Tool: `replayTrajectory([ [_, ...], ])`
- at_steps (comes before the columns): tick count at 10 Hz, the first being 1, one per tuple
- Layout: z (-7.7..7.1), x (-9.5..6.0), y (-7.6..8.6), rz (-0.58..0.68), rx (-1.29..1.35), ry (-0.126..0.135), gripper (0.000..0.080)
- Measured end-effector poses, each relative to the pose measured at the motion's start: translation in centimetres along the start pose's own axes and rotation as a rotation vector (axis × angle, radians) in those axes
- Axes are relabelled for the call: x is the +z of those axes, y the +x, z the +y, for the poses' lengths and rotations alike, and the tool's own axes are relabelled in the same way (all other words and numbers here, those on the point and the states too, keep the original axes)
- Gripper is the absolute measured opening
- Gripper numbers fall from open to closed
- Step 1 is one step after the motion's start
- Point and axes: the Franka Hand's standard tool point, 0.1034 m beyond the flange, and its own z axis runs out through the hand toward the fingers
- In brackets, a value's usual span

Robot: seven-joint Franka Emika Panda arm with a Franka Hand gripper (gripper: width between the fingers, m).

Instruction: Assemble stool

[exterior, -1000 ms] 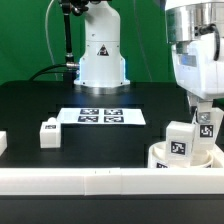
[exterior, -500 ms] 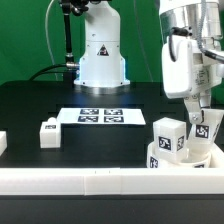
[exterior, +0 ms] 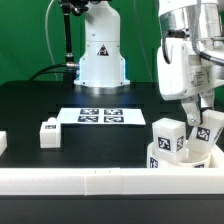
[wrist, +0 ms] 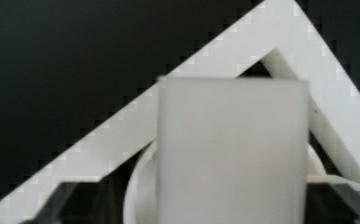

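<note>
Stool seat disc (exterior: 172, 162) is seen at the lower right of the exterior view, just behind the long white rail (exterior: 90, 181) that runs along the bottom edge. An upright leg (exterior: 167, 137) is stood on the disc, with its black-and-white tag turned to the camera. Beside it, nearer the right edge, a tilted leg (exterior: 210, 132) is being let go over the disc by the gripper (exterior: 205, 119), which hangs down from the upper right. In the wrist view this leg (wrist: 235, 150) is seen as a plain white block between the dark fingers (wrist: 74, 200), which are opening. Whether its lower end touches the disc cannot be told. A loose leg (exterior: 48, 132) is left lying on the black table (exterior: 30, 105) at the middle left, well apart from the disc. The marker board (exterior: 100, 116) is laid flat in the middle.
</note>
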Motion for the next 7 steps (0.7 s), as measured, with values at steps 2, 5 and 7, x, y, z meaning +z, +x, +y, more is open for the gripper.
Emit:
replayTrajectory([
  [2,-0.5,-1.5,-0.9,-0.023,-0.084,0.008,0.0603],
  [5,-0.5,-1.9,-1.2,-0.028,-0.181,0.007,0.0648],
  [7,-0.2,-1.8,-1.4,-0.013,-0.432,-0.002,0.0648],
])
